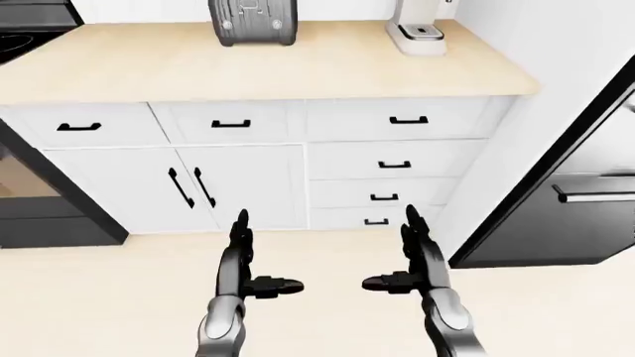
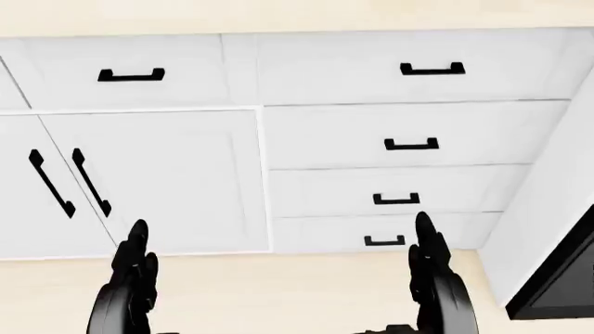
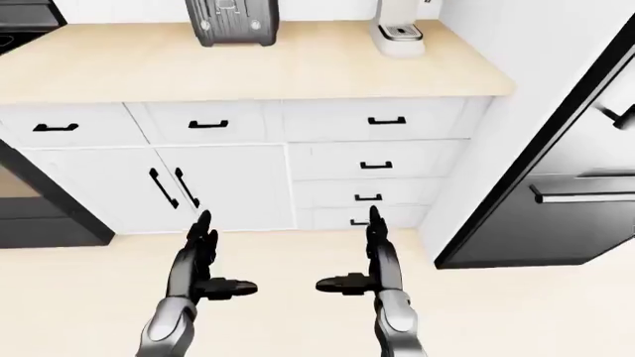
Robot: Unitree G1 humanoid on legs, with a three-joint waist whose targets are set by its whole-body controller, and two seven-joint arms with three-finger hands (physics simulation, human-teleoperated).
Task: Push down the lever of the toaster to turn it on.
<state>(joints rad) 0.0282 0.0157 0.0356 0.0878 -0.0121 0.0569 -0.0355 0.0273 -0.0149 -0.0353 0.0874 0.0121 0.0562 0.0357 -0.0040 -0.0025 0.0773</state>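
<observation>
The toaster point(image 1: 253, 21) is dark grey and stands on the beige counter point(image 1: 298, 71) at the top of the left-eye view, its top cut off by the frame edge. Its face shows a vertical slot with a lever part, too small to tell its position. My left hand point(image 1: 260, 256) and right hand point(image 1: 395, 253) are both open and empty, fingers pointing up and thumbs turned toward each other. They hang low over the floor, far below the toaster and apart from the cabinets. In the head view only the fingertips point(image 2: 137, 233) show.
A white coffee maker point(image 1: 417, 30) stands on the counter right of the toaster. White drawers and cabinet doors point(image 1: 238, 186) fill the counter's face. A black stove and oven point(image 1: 30, 201) are at the left, a dark steel appliance point(image 1: 586, 193) at the right.
</observation>
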